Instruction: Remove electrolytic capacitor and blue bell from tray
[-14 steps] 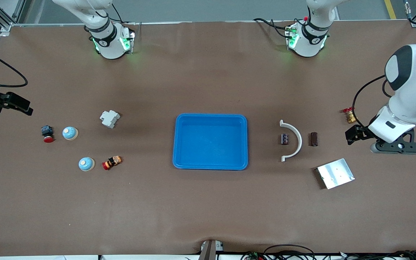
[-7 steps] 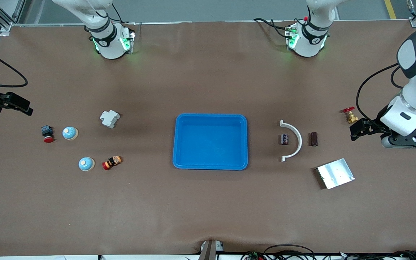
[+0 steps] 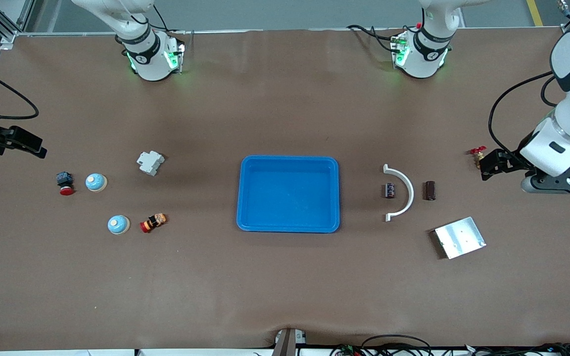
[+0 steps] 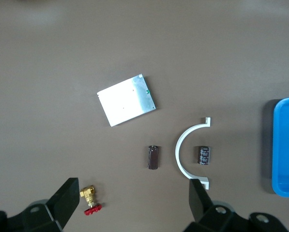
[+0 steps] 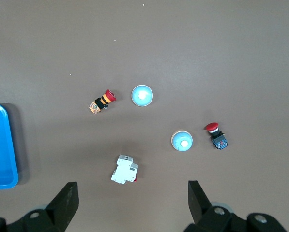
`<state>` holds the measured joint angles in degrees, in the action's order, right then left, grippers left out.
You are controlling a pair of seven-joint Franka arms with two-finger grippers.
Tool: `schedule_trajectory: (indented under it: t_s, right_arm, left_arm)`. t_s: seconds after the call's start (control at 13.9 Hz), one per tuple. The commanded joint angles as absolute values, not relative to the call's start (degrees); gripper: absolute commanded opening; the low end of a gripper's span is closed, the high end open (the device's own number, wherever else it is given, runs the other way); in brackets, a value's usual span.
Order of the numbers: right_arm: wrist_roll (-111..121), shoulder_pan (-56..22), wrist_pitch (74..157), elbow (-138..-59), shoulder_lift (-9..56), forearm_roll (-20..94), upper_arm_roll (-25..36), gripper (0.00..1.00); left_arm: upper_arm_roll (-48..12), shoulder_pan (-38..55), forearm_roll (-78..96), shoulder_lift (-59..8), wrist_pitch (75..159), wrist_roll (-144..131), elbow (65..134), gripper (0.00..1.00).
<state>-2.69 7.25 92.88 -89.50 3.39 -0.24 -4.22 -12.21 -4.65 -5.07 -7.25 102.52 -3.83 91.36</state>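
- Right, tray sits mid-table and is empty; nothing left in it to pull.
- Capacitors and lie on the table toward my left arm's end, either side of the white arc bracket.
- Blue bells and sit toward the right arm's end.
- Left gripper hangs over the brass valve, jaws wide, empty.
- Right gripper is high at its own table end, jaws wide, empty.
- My read: removal looks done; next is just parking both arms.
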Motion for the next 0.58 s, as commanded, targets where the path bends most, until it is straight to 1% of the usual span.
schedule_trajectory:
  t_s: [0.0, 0.14, 0.36, 0.5]
  right_arm:
    - [-2.29, 8.44, 92.46, -88.33, 3.96, 0.79, -4.92, 1.0]
    - [-2.29, 8.52, 92.46, -88.33, 3.96, 0.79, -4.92, 1.0]
    - [-2.29, 8.53, 92.46, -88.33, 3.96, 0.79, -4.92, 1.0]
    - [-2.29, 8.53, 92.46, -88.33, 3.96, 0.79, -4.92, 1.0]
  left_arm:
    - [-8.45, -1.85, -1.59, -4.66, 99.67, -3.08, 90.18, 1.0]
    - [-8.26, -1.67, -1.58, -3.52, 97.22, -2.29, 89.56, 1.0]
    - [-5.37, 0.26, -1.67, -1.68, 95.63, 0.16, 89.65, 1.0]
    - [-4.49, 0.44, -1.67, -1.32, 94.66, 1.49, 89.47, 1.0]
